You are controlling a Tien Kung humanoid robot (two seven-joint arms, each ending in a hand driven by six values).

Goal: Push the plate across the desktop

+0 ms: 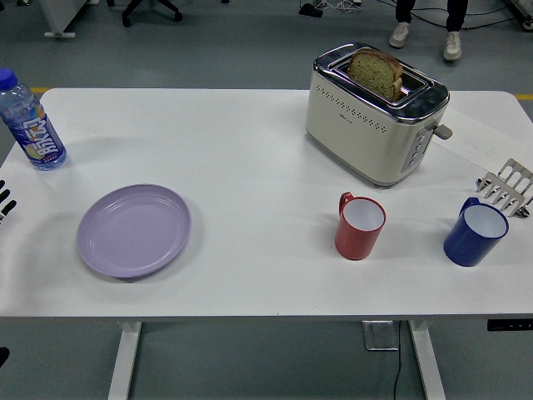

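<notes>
Fingertips of the left hand (5,202) poke in at the left edge — the rest is cut off, so their pose can't be told. Plate (134,230) lies near them, untouched, on the table (250,167); right hand unseen.

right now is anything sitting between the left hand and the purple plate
Nothing visible does. The left hand just peeks in at the table's left edge, and only bare white table lies between it and the purple plate. The bottle stands farther back, off that line.
</notes>
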